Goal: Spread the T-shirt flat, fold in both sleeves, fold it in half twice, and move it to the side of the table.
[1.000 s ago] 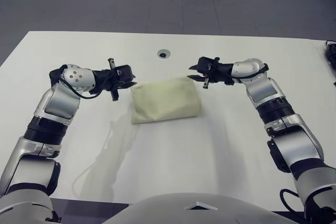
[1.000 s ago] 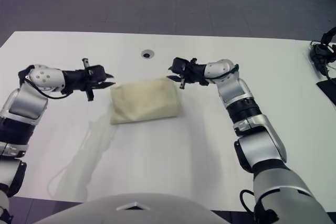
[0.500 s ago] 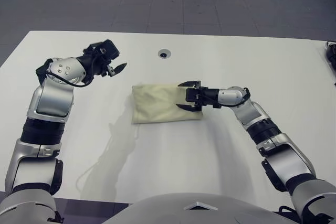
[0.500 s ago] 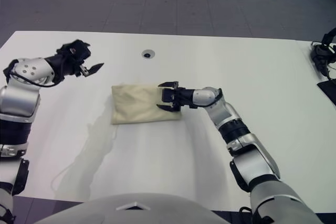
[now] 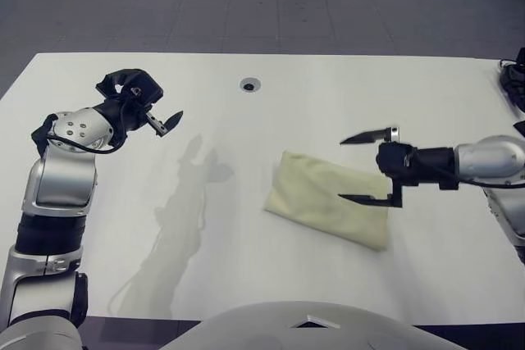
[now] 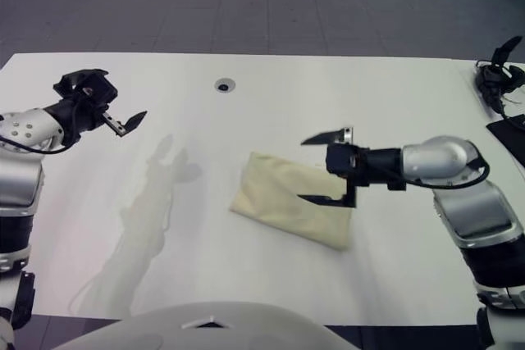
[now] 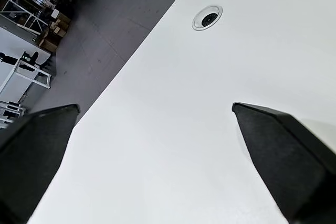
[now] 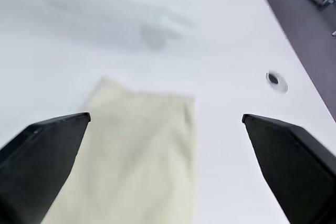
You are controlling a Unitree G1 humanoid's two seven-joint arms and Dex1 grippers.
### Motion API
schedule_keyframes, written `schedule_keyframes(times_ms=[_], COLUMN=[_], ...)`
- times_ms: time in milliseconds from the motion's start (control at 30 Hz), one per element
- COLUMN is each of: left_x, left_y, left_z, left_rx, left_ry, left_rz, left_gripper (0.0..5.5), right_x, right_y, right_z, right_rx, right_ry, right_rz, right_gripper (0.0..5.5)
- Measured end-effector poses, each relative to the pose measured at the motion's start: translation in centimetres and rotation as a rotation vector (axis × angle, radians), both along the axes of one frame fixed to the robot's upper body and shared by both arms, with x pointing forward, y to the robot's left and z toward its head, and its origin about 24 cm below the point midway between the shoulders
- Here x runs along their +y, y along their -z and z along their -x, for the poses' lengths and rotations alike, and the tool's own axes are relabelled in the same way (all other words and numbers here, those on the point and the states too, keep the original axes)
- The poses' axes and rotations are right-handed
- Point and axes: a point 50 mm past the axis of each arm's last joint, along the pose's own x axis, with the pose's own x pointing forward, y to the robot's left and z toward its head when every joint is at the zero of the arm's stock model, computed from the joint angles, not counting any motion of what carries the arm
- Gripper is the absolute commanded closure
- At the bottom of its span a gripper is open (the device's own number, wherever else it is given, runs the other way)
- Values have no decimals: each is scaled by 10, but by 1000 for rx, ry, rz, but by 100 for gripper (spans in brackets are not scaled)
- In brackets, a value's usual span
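Pale yellow soft-cloth T-shirt (image 5: 324,202), folded into a plump, pillow-like rectangle w/ rounded edges, is laid on the smooth matt white table (image 5: 246,276). It's placed right of centre, nearer the robot's edge, and skewed so one short end points twd the near right. Fabric is seen faintly creased, w/ a thicker rolled look along its near long side.

Right gripper (image 5: 342,170), black w/ two thin pointed fingers, is held at the shirt's right end. Jaws are spread wide, one above the other, nothing clamped. The lower finger (image 5: 361,197) is seen over the cloth's top face; contact can't be told. In right wrist view the cloth is framed btwn two dark wedge-shaped fingers.

Left gripper (image 5: 171,122), same black build on a silver-shelled arm, is held above the table's far left part, well apart from the shirt. Jaws are shown apart & empty in left wrist view.

Small round grey-rimmed grommet hole (image 5: 249,84) is set in the table near the far edge, approx. centre. A tangle of black cables (image 5: 513,84) is seen at the far right edge.
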Motion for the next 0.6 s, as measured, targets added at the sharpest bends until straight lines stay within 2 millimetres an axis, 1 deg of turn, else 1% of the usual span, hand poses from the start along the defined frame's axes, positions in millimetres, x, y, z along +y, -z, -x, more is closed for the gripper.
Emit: schedule_keyframes(times_ms=[33, 67, 100, 167, 200, 233, 267, 300, 333, 400, 467, 533, 600], left_x=[-3, -5, -5, -6, -7, -6, -3, -1, -1, -1, -1, -1, -4], left_y=[-2, -4, -7, -18, -23, -28, -34, -36, -37, -37, -35, -35, -38], left_z=[-2, -4, -5, -15, -19, -23, -26, -27, -28, -29, -29, -29, -26], left_rx=[-5, -22, -39, -109, -135, -168, -205, -216, -226, -230, -230, -240, -269], left_ry=[2, -3, -17, -70, -89, -128, -174, -201, -229, -257, -275, -287, -300], left_rz=[31, 75, 110, 191, 217, 256, 302, 342, 396, 466, 488, 498, 522], left_gripper=[12, 12, 12, 12, 12, 12, 12, 12, 12, 12, 12, 12, 12], right_x=[8, 12, 14, 10, 8, 6, 1, -2, -4, -8, -18, -34, -66], right_y=[14, 29, 39, 64, 72, 83, 99, 110, 116, 123, 128, 128, 129], right_z=[2, 5, 7, 9, 11, 11, 12, 12, 10, 2, -8, -19, -33], right_rx=[66, 121, 154, 208, 224, 234, 259, 274, 265, 228, 194, 149, 93], right_ry=[22, 43, 58, 132, 154, 177, 208, 224, 235, 273, 360, 489, 733], right_rz=[-57, -77, -84, -85, -79, -67, -39, -18, -31, -52, -75, -97, -109], right_gripper=[10, 10, 10, 10, 10, 10, 10, 10, 10, 10, 10, 10, 10])
